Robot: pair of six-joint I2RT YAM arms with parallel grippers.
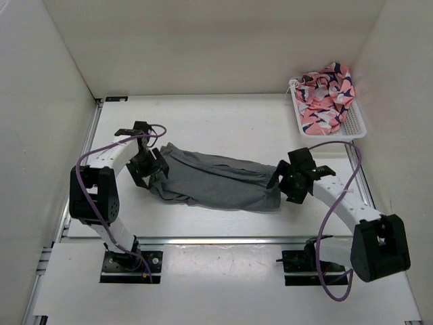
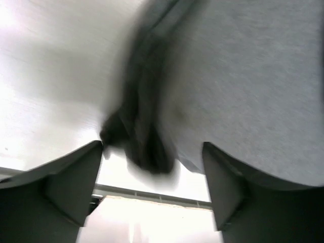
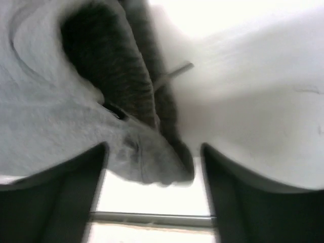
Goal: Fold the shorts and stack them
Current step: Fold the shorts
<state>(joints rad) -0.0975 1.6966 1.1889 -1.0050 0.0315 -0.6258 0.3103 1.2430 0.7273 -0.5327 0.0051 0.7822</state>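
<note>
Left end effector (image 1: 150,170), right end effector (image 1: 287,180) flank shorts (image 1: 216,181).

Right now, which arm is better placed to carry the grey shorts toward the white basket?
Probably the right. The right gripper sits at the end of the shorts nearest the basket; the left gripper is at the opposite end, farther away.

A robot lab test cell. White panels (image 1: 203,47) wall in a white table (image 1: 223,122); aluminium rails (image 1: 223,240) edge it.
</note>
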